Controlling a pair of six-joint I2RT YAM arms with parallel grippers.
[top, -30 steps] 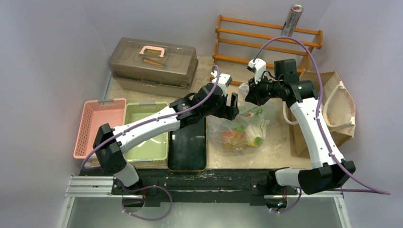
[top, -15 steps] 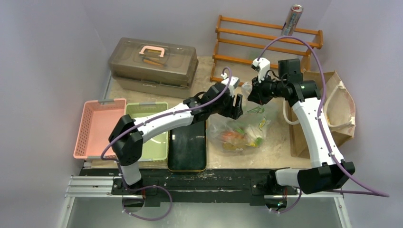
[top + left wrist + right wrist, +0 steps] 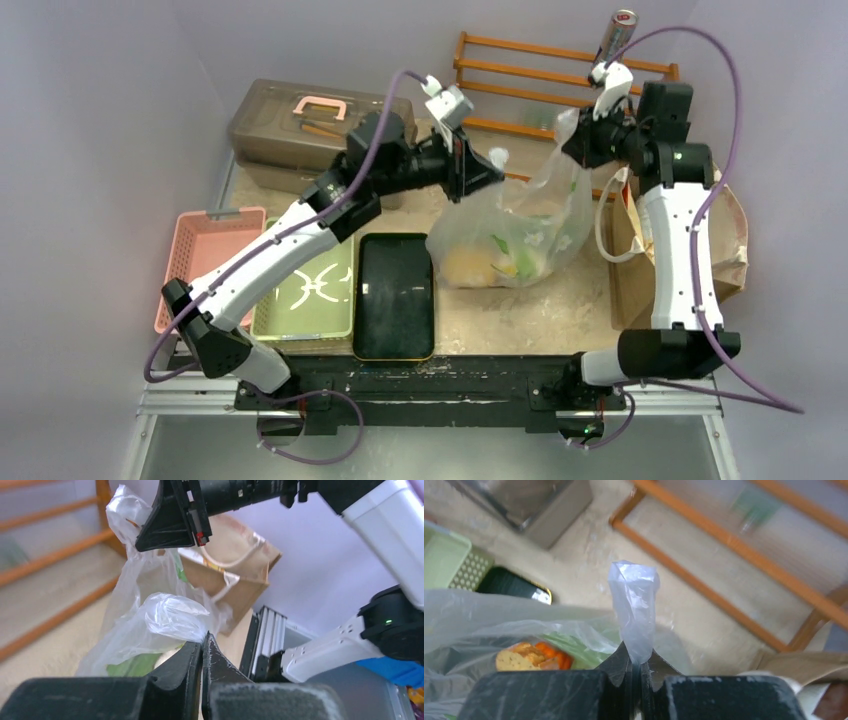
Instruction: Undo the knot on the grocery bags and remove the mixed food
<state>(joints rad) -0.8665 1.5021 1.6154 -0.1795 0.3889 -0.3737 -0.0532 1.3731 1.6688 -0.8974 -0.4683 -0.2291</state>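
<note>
The transparent plastic bag [image 3: 512,222] hangs stretched between both grippers above the table. My left gripper [image 3: 489,163] is shut on one crumpled ear of the bag [image 3: 172,617], pinched at the fingertips [image 3: 202,644]. The right gripper [image 3: 573,141] is shut on the other ear, a twisted tail of plastic [image 3: 634,597] rising from between its jaws [image 3: 639,661]. Mixed food lies in the bag's bottom [image 3: 497,262]: a toast slice [image 3: 518,659], a carrot [image 3: 552,658] and something green [image 3: 131,665]. The brown paper bag [image 3: 727,238] with white handles stands at the right, behind the right arm.
A grey-brown lidded case [image 3: 318,126] sits at the back left. A pink basket [image 3: 205,262], a green tray [image 3: 305,292] and a black tray [image 3: 396,296] line the front. A wooden rack [image 3: 560,72] with a silver can [image 3: 616,38] stands at the back.
My left gripper closed on the bag's ear. Both arms rose and drew apart, lifting and stretching the plastic bag, which lay slack on the table before.
</note>
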